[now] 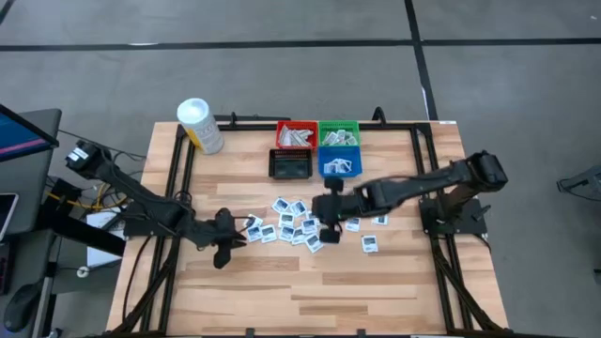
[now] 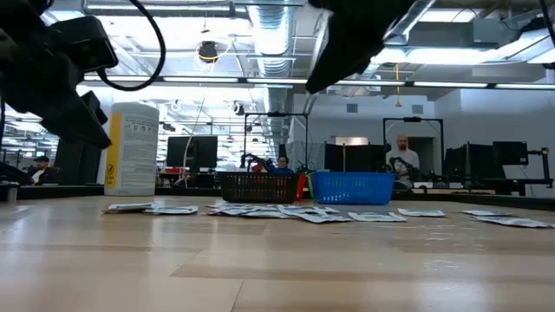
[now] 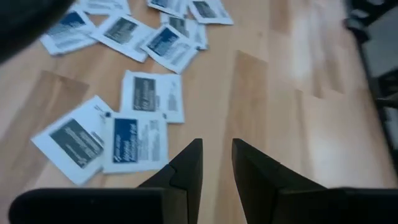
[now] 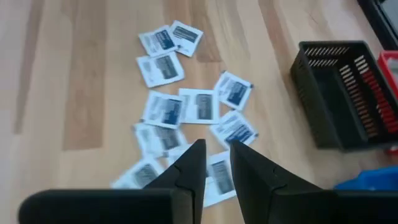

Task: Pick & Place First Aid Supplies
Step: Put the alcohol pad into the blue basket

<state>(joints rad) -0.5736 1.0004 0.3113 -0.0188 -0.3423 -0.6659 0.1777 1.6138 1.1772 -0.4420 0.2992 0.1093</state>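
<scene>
Left end effector (image 3: 216, 163): we see it narrow, empty, above bare tabletop (image 1: 282, 282) beside the packets (image 1: 293, 225)
Right end effector (image 4: 216, 163): narrow, empty, over the mid-tabletop scatter
Packets: we judge them light, flat, slippery; pinch an edge
Around: bins (image 1: 319, 148) and tub (image 1: 199, 124) by the far edge, clear of us

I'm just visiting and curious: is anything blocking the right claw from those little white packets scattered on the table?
Nothing visible does. The right claw hangs well above the white packets, with only air between. The black bin sits off to one side.
</scene>
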